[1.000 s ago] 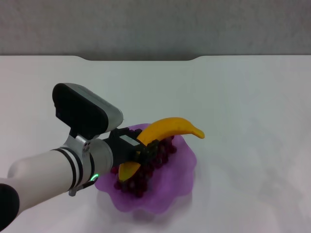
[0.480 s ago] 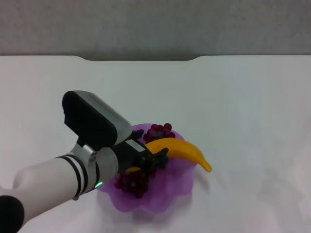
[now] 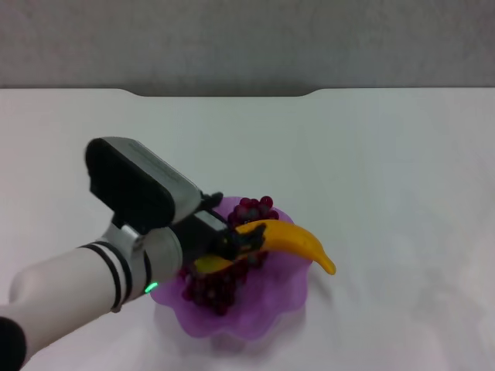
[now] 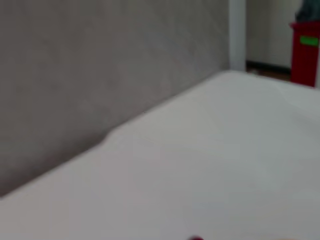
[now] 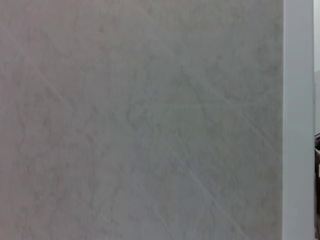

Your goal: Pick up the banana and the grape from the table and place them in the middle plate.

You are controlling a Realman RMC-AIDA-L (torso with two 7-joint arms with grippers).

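In the head view the left arm reaches in from the lower left over the purple plate, which sits on the white table near the front. The left gripper is low above the plate with the banana between its dark fingers, open around the fruit about a third of the way along its length. The banana lies across the plate on top of the grapes: one yellow end shows beside the wrist (most of that end is hidden by the gripper), and the other end, with its small tip, sticks out past the plate's right rim over the table. The grapes are inside the plate, some peeking out behind the banana at the far side and the rest spread toward the near left rim. The left wrist view shows only the tabletop, a grey wall and a red object far off. The right gripper is not seen in any view; its wrist camera faces a plain grey wall.
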